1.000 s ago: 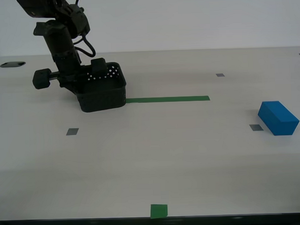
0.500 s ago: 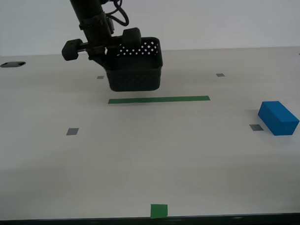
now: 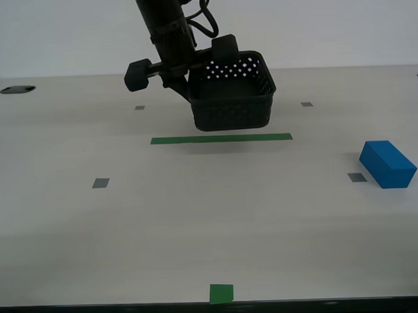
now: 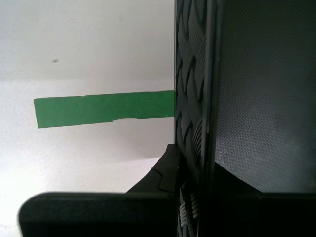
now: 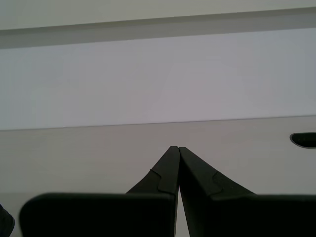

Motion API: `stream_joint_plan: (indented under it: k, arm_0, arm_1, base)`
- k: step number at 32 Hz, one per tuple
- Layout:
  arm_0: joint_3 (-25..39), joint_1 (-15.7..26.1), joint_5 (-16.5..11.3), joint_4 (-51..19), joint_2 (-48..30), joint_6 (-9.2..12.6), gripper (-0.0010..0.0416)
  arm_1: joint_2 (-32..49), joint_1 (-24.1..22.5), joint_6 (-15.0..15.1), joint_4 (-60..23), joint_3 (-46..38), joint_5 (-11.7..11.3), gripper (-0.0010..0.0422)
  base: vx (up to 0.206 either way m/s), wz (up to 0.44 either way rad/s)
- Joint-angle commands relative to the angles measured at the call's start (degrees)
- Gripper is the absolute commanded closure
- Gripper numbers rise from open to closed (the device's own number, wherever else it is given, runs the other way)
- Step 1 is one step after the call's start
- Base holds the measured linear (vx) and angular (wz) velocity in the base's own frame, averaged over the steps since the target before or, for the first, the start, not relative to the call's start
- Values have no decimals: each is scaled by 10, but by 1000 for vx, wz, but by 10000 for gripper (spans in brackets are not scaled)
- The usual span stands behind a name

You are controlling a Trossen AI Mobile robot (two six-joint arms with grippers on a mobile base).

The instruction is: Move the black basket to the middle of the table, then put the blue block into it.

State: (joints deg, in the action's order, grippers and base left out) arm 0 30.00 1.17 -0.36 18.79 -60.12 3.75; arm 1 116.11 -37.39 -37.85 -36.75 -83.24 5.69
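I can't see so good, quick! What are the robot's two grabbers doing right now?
My first gripper: closed, holding nothing.
My second gripper: closed on the wall of the black basket, which hangs above the table.

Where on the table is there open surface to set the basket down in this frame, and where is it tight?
Bare table lies between the green tape strip and the green square, directly below the black basket held by my second gripper. It is only tighter at the exterior view's right, around the blue block and a grey square.
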Motion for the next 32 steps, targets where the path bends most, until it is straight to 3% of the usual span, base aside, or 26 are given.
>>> stream_joint_plan:
  k: [1, 7, 11, 16, 19, 26, 32]
  arm_0:
    - [0, 0, 0, -4, 0, 2, 406]
    - [0, 0, 0, -16, 0, 2, 405]
    - [0, 0, 0, -18, 0, 3, 405]
    - [0, 0, 0, -19, 0, 4, 406]
    - [0, 0, 0, -21, 0, 4, 405]
    - [0, 0, 0, -24, 0, 4, 406]
    - [0, 0, 0, -56, 0, 6, 406]
  arm_1:
    - [5, -3, -3, 9, -1, -4, 412]
    - [37, -6, 4, 20, 0, 4, 412]
    - [40, -5, 3, 36, 1, -22, 412]
    - [46, -5, 3, 49, 10, -17, 406]
    - [46, -5, 3, 47, 10, -16, 378]
    - [46, -5, -8, 46, 11, -16, 207]
    - [45, 9, -12, 41, 11, -16, 143]
  base:
    - [0, 0]
    - [0, 0]
    - [0, 0]
    - [0, 0]
    - [0, 0]
    - [0, 0]
    - [0, 0]
